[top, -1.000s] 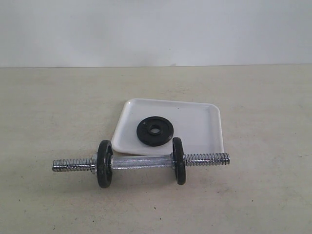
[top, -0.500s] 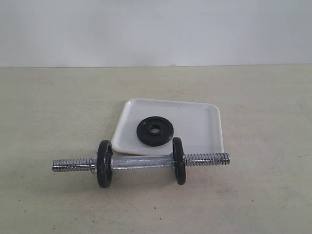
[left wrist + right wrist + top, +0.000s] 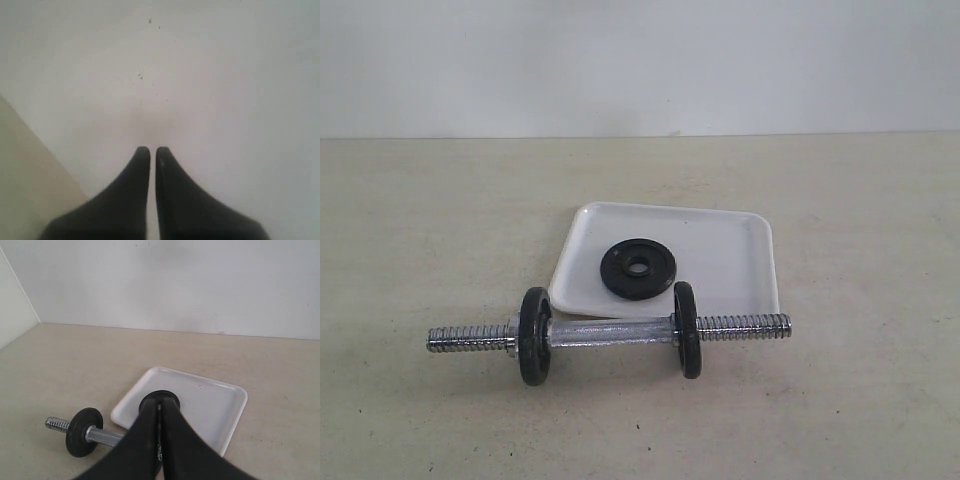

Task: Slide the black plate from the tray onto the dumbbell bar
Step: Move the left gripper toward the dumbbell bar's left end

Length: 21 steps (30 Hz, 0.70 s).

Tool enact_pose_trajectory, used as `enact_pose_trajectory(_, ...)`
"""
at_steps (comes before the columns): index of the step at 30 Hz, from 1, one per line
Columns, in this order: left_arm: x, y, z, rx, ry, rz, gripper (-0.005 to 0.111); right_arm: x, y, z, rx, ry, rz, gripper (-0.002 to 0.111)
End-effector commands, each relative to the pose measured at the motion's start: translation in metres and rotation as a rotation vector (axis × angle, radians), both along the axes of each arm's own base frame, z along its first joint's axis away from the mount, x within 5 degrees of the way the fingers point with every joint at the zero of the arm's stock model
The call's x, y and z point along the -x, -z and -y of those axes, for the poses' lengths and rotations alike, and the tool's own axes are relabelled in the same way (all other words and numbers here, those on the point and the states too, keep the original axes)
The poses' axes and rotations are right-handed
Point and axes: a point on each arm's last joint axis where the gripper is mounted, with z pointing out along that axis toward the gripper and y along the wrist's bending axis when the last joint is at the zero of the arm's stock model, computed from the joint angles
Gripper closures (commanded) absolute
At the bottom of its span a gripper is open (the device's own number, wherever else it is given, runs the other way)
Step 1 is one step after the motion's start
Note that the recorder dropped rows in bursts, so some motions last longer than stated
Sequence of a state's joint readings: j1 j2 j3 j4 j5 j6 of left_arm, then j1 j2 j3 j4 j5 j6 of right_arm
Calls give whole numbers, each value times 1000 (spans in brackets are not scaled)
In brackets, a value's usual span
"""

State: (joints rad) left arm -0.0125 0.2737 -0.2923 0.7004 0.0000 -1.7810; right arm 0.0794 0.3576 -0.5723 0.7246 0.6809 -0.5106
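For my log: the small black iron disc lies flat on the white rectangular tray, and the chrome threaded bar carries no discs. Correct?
Not quite: the chrome threaded bar carries two black discs, as the exterior view shows. The rest holds.

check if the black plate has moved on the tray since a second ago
No. In the exterior view the black plate sits at the same spot on the tray, just behind the dumbbell bar, as before.

soft even light, faint shadows, slightly blurry
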Motion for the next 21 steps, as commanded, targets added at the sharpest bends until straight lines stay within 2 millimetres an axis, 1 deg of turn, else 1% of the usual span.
enact_pose_trajectory(1,0,-3,5,133,71,45,102,-1,1,0,9,2,1,109)
enact_pose_trajectory(3,0,-3,5,155,74,46,102,-1,1,0,9,1,-1,109)
enact_pose_trajectory(4,0,-3,4,208,74,40,102,-1,1,0,9,1,-1,109)
enact_pose_trajectory(6,0,-1,3,398,80,21,102,-1,1,0,9,1,-1,109)
enact_pose_trajectory(9,-1,3,1,767,86,-21,102,-1,1,0,14,1,-2,109)
enact_pose_trajectory(11,-1,6,0,936,83,-56,102,-1,1,0,19,1,-3,109)
enact_pose_trajectory(12,-1,7,0,973,81,-68,102,-1,1,0,19,1,-3,109)
enact_pose_trajectory(13,-1,7,0,959,77,-72,102,-1,1,0,19,1,-3,109)
enact_pose_trajectory(14,-2,8,0,879,66,-76,102,0,1,0,19,0,-4,109)
enact_pose_trajectory(16,-3,8,0,544,34,-74,102,0,2,0,20,-4,-9,109)
enact_pose_trajectory(17,-4,8,-1,258,6,-74,102,0,2,0,21,-6,-11,109)
enact_pose_trajectory(20,-7,8,-2,-829,-80,-59,102,1,3,-1,26,-19,-26,109)
enact_pose_trajectory(21,-7,10,-2,-1137,-102,-57,102,1,4,-1,28,-22,-30,109)
